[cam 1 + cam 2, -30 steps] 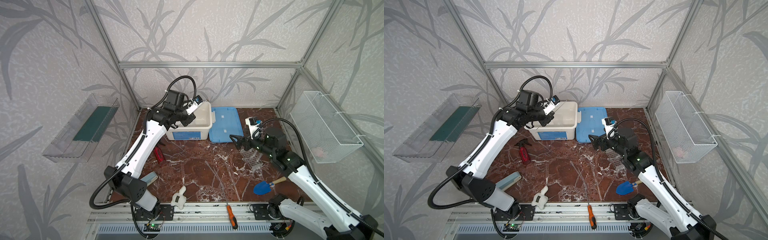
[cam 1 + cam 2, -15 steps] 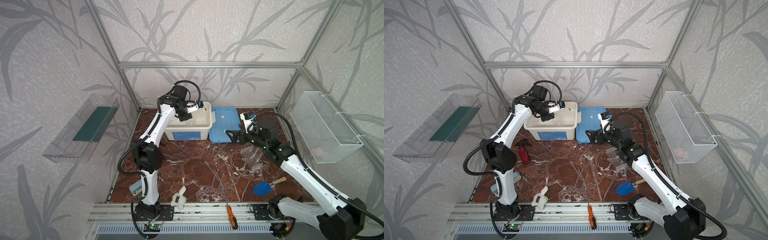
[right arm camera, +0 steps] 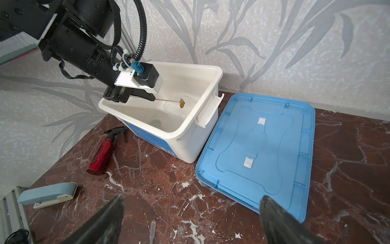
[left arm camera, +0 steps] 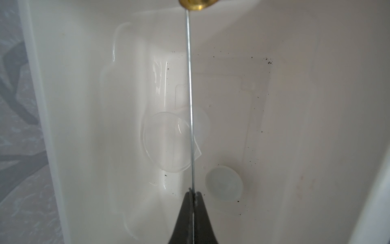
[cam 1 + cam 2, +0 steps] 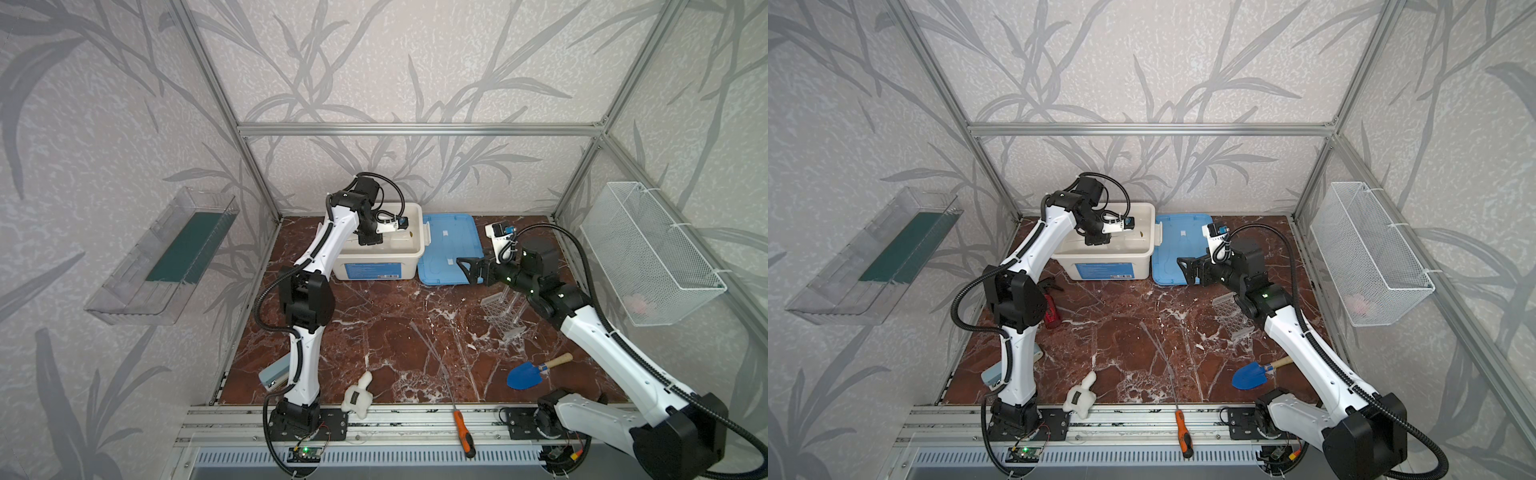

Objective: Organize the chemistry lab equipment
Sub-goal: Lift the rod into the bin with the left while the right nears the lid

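My left gripper (image 4: 193, 193) is squeezed tight on a thin metal rod (image 4: 189, 84) with a little brass knob (image 3: 182, 103) at its far end. I hold the rod over the open white bin (image 3: 211, 69) and have not let go yet. Down in the bin are the clear beaker (image 4: 166, 141), standing upright, and the small white dish (image 4: 223, 182) just beside it, so those two look put away. My right gripper (image 3: 192, 197) is wide apart and holds nothing. It hangs over the table near the blue lid (image 3: 263, 147). The clear tube rack (image 5: 505, 311) sits on the table by my right arm. The thin clear rods (image 5: 1154, 345) seem to lie in the middle of the table, and a small dropper (image 3: 153, 227) lies near my right gripper. I cannot see any blue-capped tubes. I think I am part way: this rod goes in, then the rack, rods and dropper, and maybe the lid last.
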Controlling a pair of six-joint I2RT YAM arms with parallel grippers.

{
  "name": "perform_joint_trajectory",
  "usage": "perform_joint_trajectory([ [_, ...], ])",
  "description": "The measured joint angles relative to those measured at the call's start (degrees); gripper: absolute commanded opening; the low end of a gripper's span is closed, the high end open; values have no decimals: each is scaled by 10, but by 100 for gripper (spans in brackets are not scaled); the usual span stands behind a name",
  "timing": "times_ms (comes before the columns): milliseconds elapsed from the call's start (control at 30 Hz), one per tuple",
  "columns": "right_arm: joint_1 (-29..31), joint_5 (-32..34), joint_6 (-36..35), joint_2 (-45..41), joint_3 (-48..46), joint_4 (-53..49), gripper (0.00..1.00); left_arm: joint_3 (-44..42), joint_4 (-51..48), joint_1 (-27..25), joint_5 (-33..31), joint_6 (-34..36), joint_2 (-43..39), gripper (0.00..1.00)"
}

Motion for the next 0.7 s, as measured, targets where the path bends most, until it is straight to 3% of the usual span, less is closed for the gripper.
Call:
perform_joint_trajectory([
  [300,-4,-2,3,0,-16,4,98,-76,19,0,19,27,8,0],
  [700,-13,-7,11,12,-31,20,98,-74,21,4,59,16,20,0],
])
